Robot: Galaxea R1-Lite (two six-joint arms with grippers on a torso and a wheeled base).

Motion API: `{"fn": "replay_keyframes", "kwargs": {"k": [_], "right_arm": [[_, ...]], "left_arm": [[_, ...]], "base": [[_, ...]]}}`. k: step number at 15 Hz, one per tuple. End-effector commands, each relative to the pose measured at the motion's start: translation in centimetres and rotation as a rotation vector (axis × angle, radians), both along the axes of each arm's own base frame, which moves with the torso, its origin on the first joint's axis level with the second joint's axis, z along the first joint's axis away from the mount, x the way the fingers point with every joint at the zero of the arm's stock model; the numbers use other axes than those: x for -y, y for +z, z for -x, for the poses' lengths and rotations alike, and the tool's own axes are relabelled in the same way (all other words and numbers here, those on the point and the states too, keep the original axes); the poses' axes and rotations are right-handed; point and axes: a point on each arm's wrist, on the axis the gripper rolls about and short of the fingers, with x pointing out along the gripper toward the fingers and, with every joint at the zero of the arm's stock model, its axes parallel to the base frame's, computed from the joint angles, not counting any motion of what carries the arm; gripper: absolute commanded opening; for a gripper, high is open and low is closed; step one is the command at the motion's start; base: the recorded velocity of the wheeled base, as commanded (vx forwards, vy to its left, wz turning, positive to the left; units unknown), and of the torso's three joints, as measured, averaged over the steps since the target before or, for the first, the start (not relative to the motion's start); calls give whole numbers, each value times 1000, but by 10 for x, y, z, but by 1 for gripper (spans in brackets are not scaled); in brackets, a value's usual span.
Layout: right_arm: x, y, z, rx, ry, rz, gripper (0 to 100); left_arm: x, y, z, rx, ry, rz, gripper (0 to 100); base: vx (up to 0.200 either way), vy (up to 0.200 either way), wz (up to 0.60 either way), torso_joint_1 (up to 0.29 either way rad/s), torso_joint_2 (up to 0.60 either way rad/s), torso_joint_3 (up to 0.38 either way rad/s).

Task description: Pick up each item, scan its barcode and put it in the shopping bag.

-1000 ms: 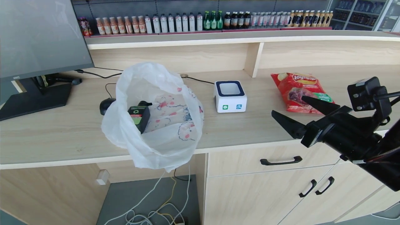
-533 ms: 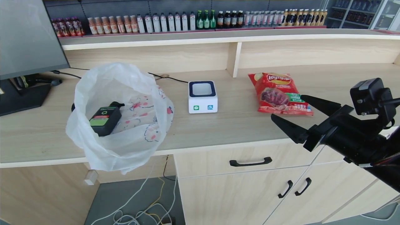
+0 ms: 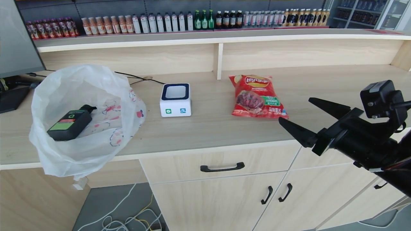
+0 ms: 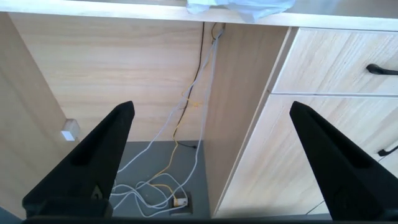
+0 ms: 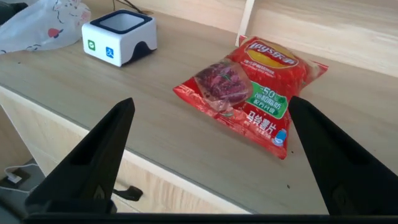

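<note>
Two tapered black fingers of the right gripper (image 3: 294,109) stand spread, empty. The left gripper (image 4: 211,106) likewise gapes. A glossy, crinkled red chips bag (image 3: 257,96) lies flat mid-frame on the wood-grain counter (image 3: 208,128), right of the boxy white scanner (image 3: 175,100); a crumpled translucent shopping bag (image 3: 106,83) sits left.

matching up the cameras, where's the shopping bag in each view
head view: shopping bag at the robot's left on the counter, sagging over its front edge.
left wrist view: its underside hangs over that edge, above the cables.
right wrist view: bag beside the white scanner.
shared landmark: the counter's front edge.
</note>
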Motion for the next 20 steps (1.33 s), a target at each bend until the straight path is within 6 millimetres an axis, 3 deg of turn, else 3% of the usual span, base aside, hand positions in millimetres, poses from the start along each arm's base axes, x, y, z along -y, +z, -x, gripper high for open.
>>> {"fn": "replay_keyframes", "kwargs": {"k": [1,3,13,16,18,19,20], "right_arm": [[0,0,0,2,-1,-1,100],[1,1,0,5,-4,-2,100],[8,-9,1,-57,-21,-45,100],[1,8,-18,-43,-6,-144,100],[-10,5,-42,-65,-17,-160,100],[-10,5,-42,-65,-17,-160,100],[-37,-5,-54,-119,-28,-162,100]], "left_arm": [[0,0,0,0,0,0,100],[0,0,0,0,0,-4,100],[0,0,0,0,0,-20,100],[0,0,0,0,0,-20,100],[0,0,0,0,0,-20,100],[0,0,0,0,0,-20,100],[0,0,0,0,0,-20,100]], "base": [[0,-200,0,-2,2,2],[0,-200,0,5,2,2],[0,0,0,0,0,0],[0,0,0,0,0,0],[0,0,0,0,0,0],[0,0,0,0,0,0],[0,0,0,0,0,0]]}}
